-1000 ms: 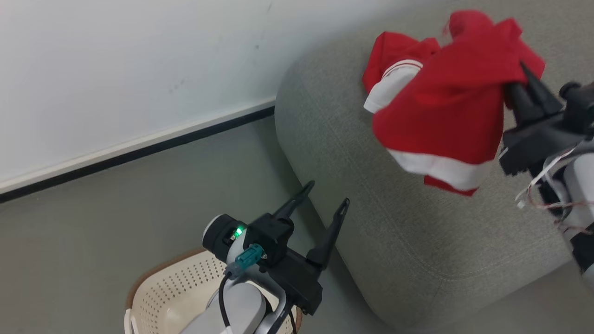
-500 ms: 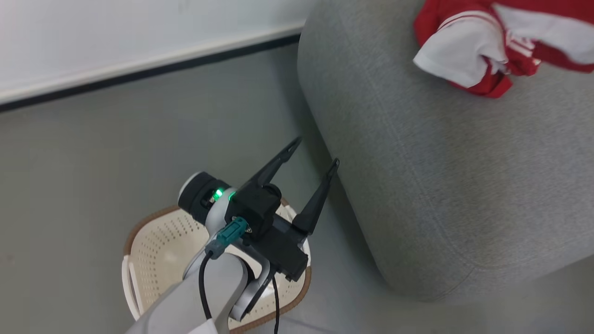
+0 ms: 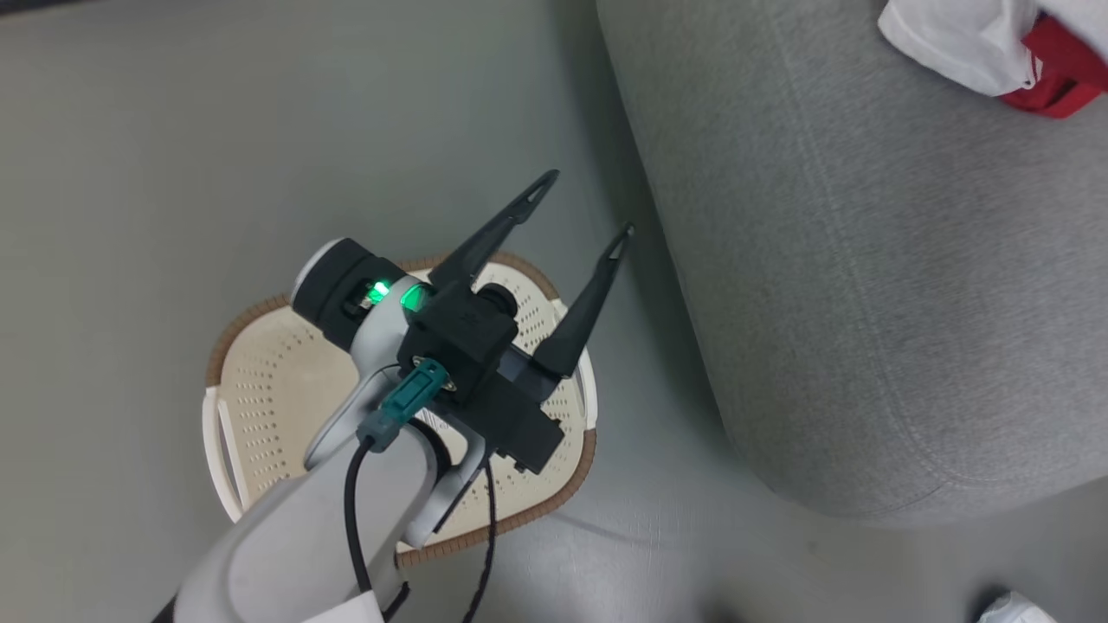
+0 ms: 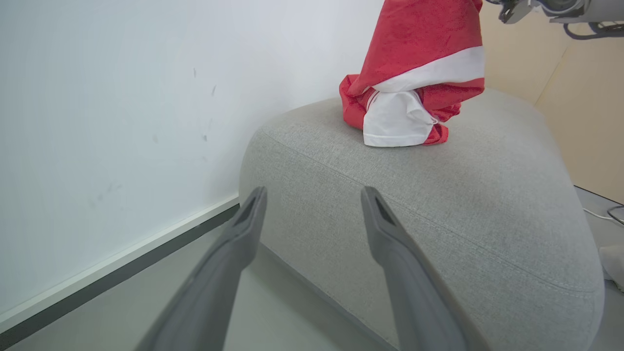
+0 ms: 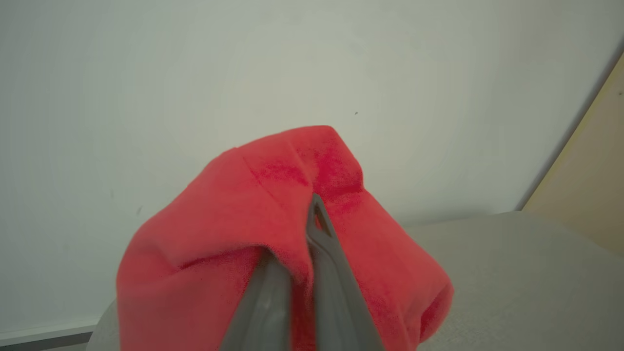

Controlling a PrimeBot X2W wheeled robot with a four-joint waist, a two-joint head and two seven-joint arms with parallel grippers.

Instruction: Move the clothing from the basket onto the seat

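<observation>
My left gripper (image 3: 585,205) hangs open and empty above the cream perforated basket (image 3: 260,389), whose visible floor holds no fabric; my forearm hides part of it. In the left wrist view the open left gripper (image 4: 314,192) points at the grey seat (image 4: 438,195). Red clothing (image 4: 424,48) with a white band hangs over the seat, its lower folds resting on the cushion. My right gripper (image 5: 314,214) is shut on that red clothing (image 5: 219,234). A bit of the clothing (image 3: 995,43) lies on the seat (image 3: 866,260) at the head view's top right.
Grey floor (image 3: 130,130) surrounds the basket, which stands close to the seat's rounded corner. A white wall (image 4: 97,97) with dark skirting runs behind the seat. A beige panel (image 4: 585,122) stands at the far right, with a cable (image 4: 607,214) on the floor.
The head camera has tilted down: the basket shows more fully, while the wall, the right gripper and most of the clothing slid out at the top right. The left gripper stays open.
</observation>
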